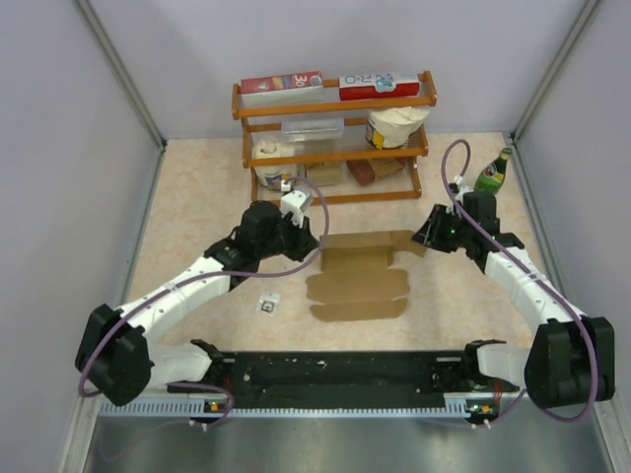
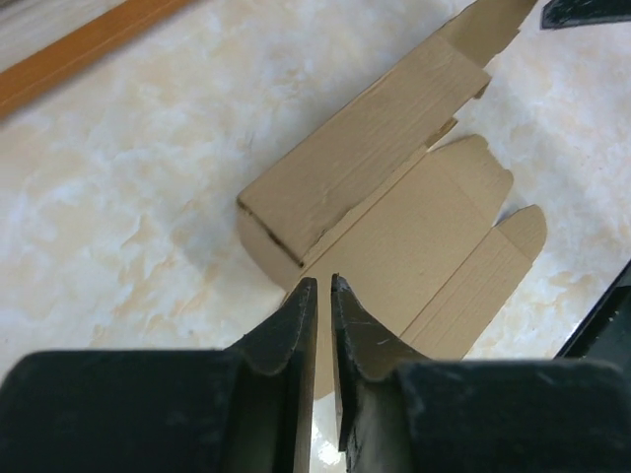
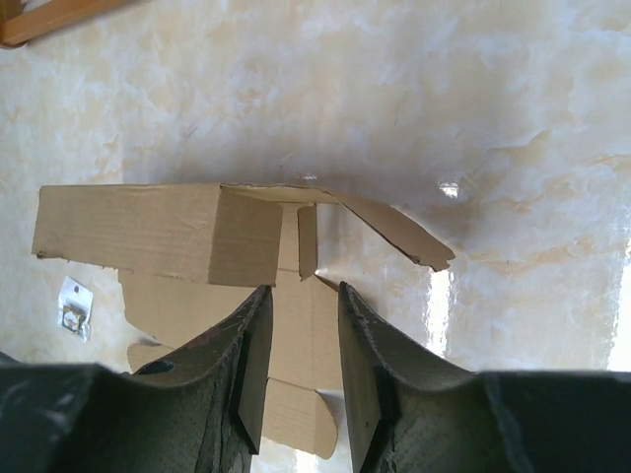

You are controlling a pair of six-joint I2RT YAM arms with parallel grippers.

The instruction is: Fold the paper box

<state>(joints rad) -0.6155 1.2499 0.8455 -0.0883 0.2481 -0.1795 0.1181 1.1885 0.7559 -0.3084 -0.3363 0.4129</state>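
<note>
While the paper box [image 1: 360, 281] lies just in front of the shelf [image 1: 335, 101], its shelf-side wall raised, both claws look empty, left gripper [image 2: 323, 281] parted a slit, right gripper [image 3: 304, 291] wider, so pinch that wall's ends squarely and crease evenly.

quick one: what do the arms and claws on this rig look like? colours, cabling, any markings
Matching pair. Both the left arm and right arm have white link shells and bulky black joint housings. A purple cable loops loosely along each. Both the left claw and right claw have two matte black tapered fingers with a rough-looking surface. No readable markings.
</note>
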